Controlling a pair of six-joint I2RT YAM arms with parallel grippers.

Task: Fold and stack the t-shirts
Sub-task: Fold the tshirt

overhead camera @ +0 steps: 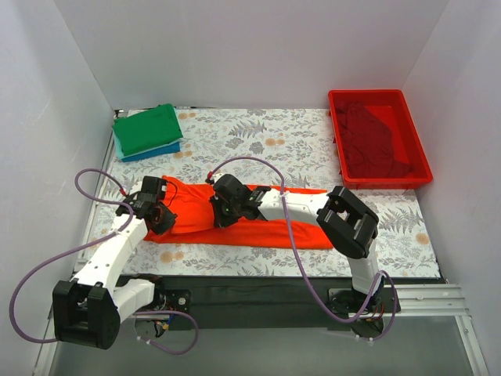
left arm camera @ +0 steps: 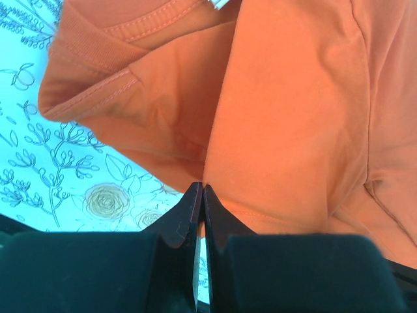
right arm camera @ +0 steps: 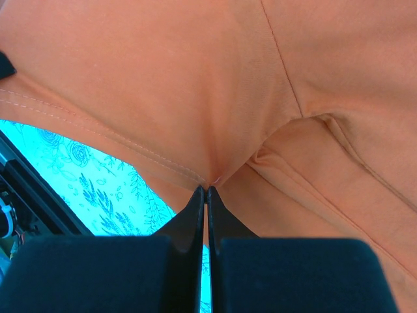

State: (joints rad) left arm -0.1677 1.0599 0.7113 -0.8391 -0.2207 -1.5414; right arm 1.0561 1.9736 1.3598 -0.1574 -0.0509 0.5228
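Note:
The bright orange-red t-shirt (overhead camera: 266,227) lies as a long strip across the near part of the table. My left gripper (overhead camera: 159,218) is shut on its left end, near the collar (left arm camera: 124,29), pinching a fold of cloth (left arm camera: 202,186). My right gripper (overhead camera: 221,215) is shut on the shirt's near edge by a sleeve seam (right arm camera: 212,181). A folded green t-shirt (overhead camera: 147,128) lies on a folded blue one (overhead camera: 156,152) at the back left. A dark red t-shirt (overhead camera: 376,141) lies in the red bin (overhead camera: 342,168).
The red plastic bin stands at the back right. White walls (overhead camera: 47,94) close in the floral table (overhead camera: 250,133) on three sides. The table's near edge runs just in front of the orange-red shirt.

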